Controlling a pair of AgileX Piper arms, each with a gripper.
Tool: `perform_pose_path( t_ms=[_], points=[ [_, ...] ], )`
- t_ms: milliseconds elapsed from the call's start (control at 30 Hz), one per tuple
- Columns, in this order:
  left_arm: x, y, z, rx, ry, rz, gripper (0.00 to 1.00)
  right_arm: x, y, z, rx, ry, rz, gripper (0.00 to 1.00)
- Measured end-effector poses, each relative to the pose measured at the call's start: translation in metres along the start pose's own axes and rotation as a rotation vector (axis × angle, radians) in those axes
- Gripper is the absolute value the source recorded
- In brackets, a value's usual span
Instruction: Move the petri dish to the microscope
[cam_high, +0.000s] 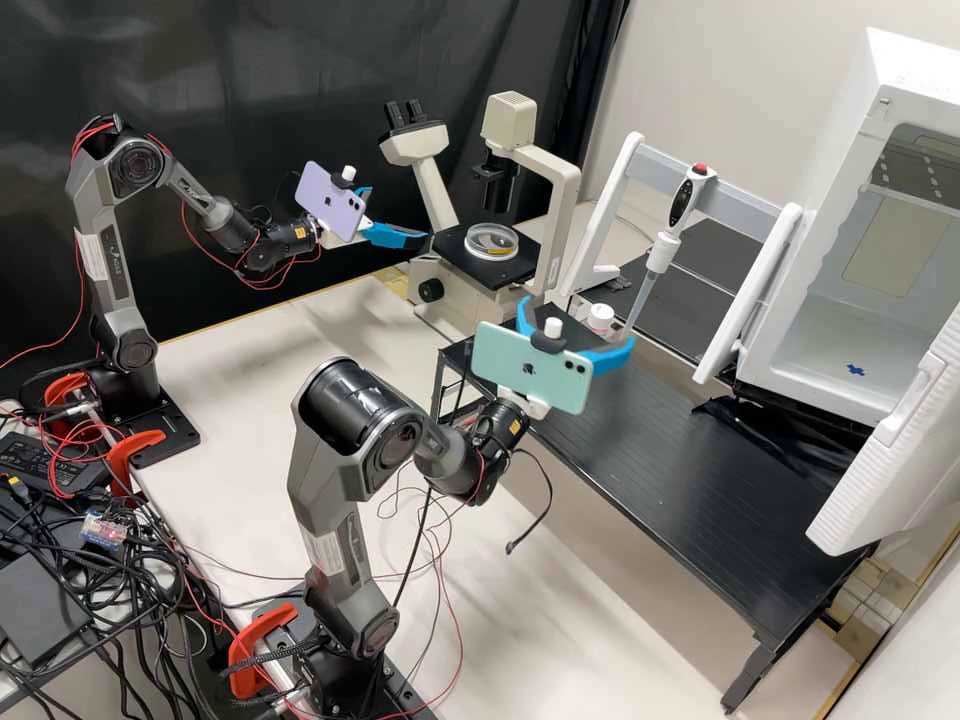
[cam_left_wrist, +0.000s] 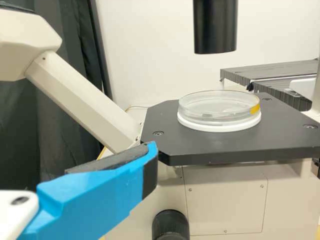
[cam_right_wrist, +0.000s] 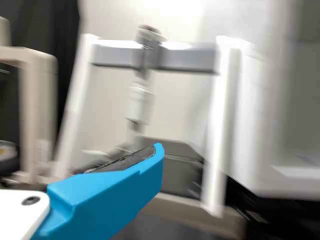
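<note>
Pincer of the right arm (cam_high: 578, 320) nearest, raised over the black slatted bench (cam_high: 640, 440), blue fingers apart and nothing between, presumably held high for clearance. Farther off, pincer of the left arm (cam_high: 398, 213) likewise apart and empty, near the microscope stage (cam_high: 515, 268), perhaps set aside so as not to nudge anything. Beyond, on that stage, petri dish (cam_left_wrist: 219, 105) level on a white ring (cam_left_wrist: 220, 126), beneath the condenser (cam_left_wrist: 215, 27), probably for viewing; task seemingly complete. Farther along, pipette (cam_high: 660, 255) hung tip-down from a crossbar (cam_high: 745, 206), likely against contamination.
</note>
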Motion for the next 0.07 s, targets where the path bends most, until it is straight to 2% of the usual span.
perform_pose_path(
  t_ms=[67],
  points=[
    [0.0, 0.0, 0.0, 0.0, 0.0, 0.0, 1.0, -0.0037, 0.0048, 0.0089, 0.01, -0.043, 0.023, 1.0]
  ],
)
